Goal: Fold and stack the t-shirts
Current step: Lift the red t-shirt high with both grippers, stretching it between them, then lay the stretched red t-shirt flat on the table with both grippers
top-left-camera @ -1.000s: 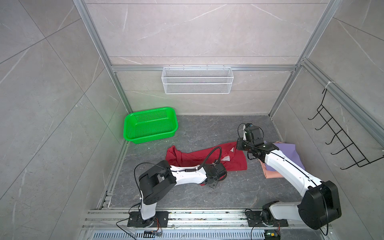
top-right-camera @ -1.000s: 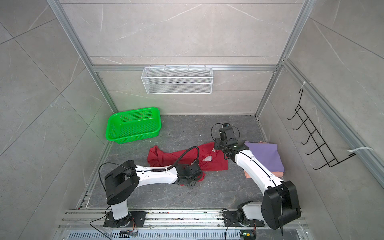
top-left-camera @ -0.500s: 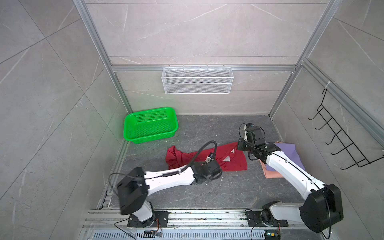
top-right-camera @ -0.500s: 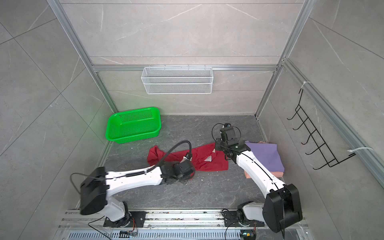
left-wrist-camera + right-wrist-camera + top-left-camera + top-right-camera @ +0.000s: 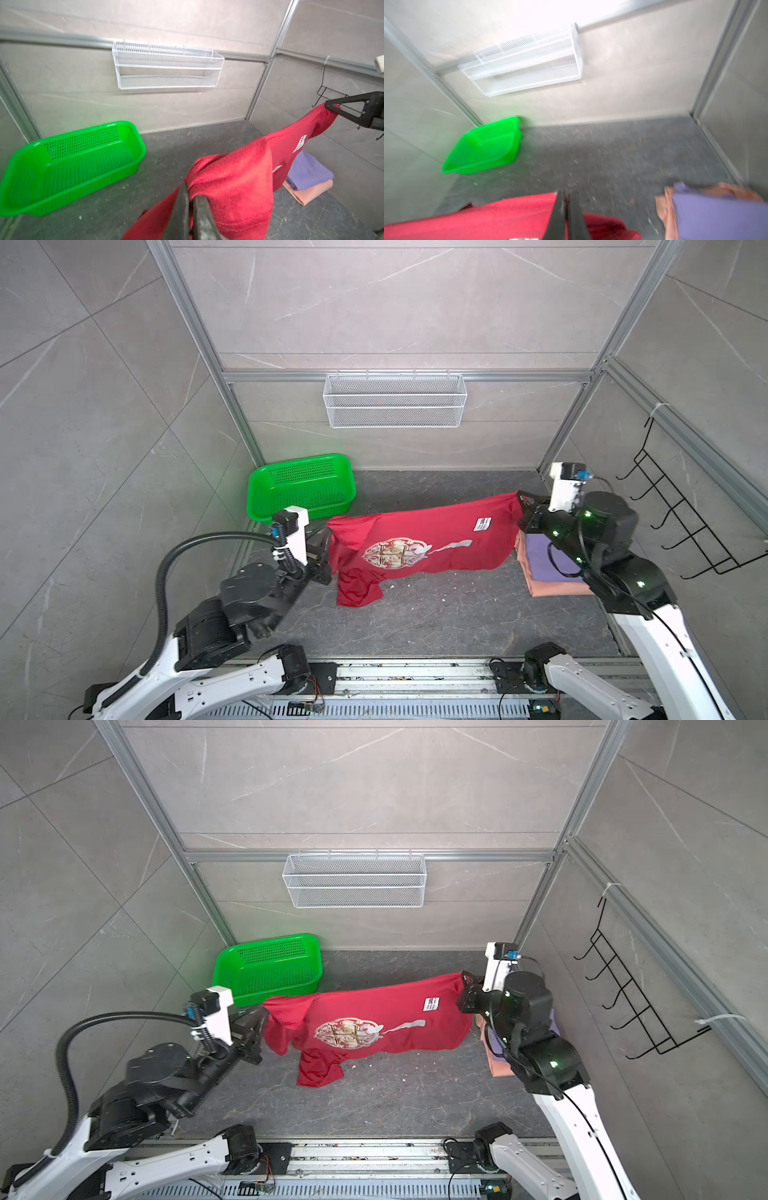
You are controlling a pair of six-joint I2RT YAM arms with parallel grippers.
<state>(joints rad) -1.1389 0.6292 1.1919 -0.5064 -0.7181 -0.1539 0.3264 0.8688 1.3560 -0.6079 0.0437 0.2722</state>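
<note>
We see the red shirt [image 5: 419, 543] held up and stretched between both arms over the middle of the worktop [image 5: 436, 626], with its print [image 5: 394, 553] facing up in both top views. The left gripper [image 5: 327, 542] is clamped tight on the shirt's left end, jaws pressed together on bunched cloth. The right gripper [image 5: 520, 502] is likewise pinched shut on the shirt's far right corner, near the white label. One sleeve [image 5: 358, 589] hangs below the left end and seems to reach the worktop, though we cannot be sure it touches. At the worktop's right edge, partly under the right arm, the folded purple shirt [image 5: 546, 566] lies on top of the folded pink shirt [image 5: 557, 590]. The basket [image 5: 299, 491] sits in the back left corner.
</note>
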